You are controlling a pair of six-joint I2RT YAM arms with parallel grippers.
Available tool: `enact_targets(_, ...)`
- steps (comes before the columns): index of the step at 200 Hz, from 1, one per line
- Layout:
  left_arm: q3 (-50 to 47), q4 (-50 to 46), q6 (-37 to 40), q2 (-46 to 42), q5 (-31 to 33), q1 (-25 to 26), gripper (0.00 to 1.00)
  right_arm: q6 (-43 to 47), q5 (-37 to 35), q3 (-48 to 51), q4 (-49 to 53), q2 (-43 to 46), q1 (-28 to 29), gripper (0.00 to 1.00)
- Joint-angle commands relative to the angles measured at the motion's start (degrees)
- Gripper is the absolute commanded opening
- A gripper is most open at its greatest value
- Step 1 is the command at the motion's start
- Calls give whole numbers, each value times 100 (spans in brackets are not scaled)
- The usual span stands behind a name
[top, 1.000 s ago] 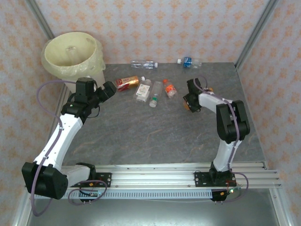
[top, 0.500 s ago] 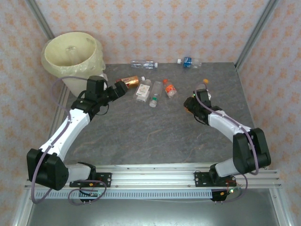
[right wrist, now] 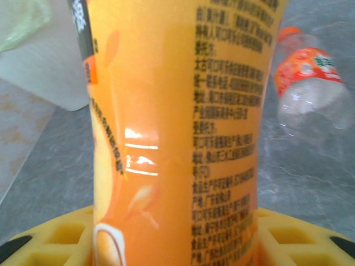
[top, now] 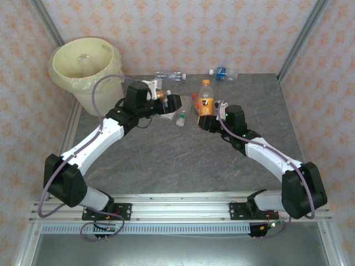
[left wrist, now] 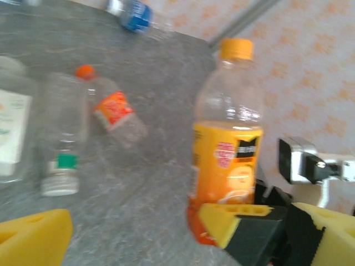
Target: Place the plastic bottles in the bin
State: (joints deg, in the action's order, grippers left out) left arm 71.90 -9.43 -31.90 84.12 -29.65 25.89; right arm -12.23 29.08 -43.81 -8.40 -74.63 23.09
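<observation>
Presently: orange-label bottle [top: 206, 100], seemingly empty, so likely light, thin-walled and slick, upright and clamped low on its stiffer label band by the right gripper [top: 207, 121]; bin [top: 97, 91] well off to that gripper's left.

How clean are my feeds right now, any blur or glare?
Left wrist: motion blur throughout, the red-labelled bottle on the table smeared. Right wrist: the orange bottle sits very close, a glare streak on its label, print legible. Top external: even light, sharp.
</observation>
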Motion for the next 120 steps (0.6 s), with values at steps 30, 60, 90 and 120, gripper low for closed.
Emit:
enact_targets(30,539,430,166,586,-185,496,100,587,353,101,-709,109,371,38)
enact_targets(60,727,372,-182,885,369,618,100,941,262,43,-753,104,642,38)
enact_targets(90,902,306,-401,1206,621,627,100,1382,153,-157,-449,51,949,39)
enact_targets(120,842,316,-558,1324,903,633,90,1514,38,-213,-451,71,1159,40)
